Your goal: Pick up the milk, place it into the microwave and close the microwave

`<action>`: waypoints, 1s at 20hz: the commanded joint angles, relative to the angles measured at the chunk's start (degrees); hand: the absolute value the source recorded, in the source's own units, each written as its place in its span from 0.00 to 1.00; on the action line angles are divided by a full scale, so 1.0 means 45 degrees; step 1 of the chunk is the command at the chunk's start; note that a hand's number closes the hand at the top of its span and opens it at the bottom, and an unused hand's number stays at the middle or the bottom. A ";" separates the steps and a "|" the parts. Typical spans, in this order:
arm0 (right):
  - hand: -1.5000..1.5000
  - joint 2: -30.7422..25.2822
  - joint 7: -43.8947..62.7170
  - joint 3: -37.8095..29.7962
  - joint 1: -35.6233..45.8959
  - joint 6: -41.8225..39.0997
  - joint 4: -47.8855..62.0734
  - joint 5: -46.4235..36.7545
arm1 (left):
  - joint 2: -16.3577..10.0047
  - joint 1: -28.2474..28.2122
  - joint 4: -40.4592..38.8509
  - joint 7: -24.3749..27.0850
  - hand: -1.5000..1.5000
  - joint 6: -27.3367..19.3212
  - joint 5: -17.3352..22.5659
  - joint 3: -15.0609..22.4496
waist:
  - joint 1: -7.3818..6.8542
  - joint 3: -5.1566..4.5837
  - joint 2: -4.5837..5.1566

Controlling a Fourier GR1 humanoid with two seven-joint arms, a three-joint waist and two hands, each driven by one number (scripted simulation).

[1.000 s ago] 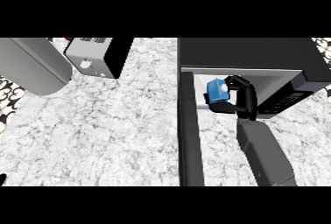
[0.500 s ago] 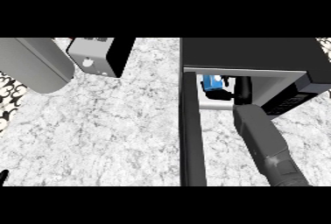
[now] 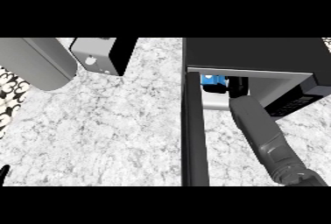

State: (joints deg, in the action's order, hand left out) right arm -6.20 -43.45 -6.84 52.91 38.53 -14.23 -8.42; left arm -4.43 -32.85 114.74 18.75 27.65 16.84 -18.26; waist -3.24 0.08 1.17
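Note:
The milk (image 3: 212, 81) shows as a small blue and white carton just inside the mouth of the black microwave (image 3: 258, 54) at the upper right. My right hand (image 3: 236, 86) reaches into the opening with its black fingers curled round the carton, and the grey forearm runs down to the lower right. Most of the carton is hidden under the microwave's top. The microwave door (image 3: 194, 131) stands swung open as a dark vertical slab left of the forearm. Only a black fingertip of my left hand (image 3: 4, 173) shows at the lower left edge.
A grey toaster-like box with a dark side (image 3: 103, 54) stands at the back left. A large grey rounded object (image 3: 35, 61) lies at the far left. Marble counter (image 3: 116, 131) stretches between them and the open door.
My right hand has carried the milk up and left, deeper into the microwave opening, so less of the carton shows. The forearm has stretched further forward.

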 commanded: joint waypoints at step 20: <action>1.00 -0.2472 0.0290 -0.1367 0.0145 0.1156 0.1952 0.0239 | -0.0152 0.1230 -0.0663 -0.0383 0.00 0.0108 -0.0428 0.0305 | -0.0591 0.0065 0.0449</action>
State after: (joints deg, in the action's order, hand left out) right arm -14.06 -42.84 -12.21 54.53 43.65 -7.19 -7.62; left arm -5.45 -28.30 111.76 17.93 28.66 15.63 -17.83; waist -5.82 0.10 2.51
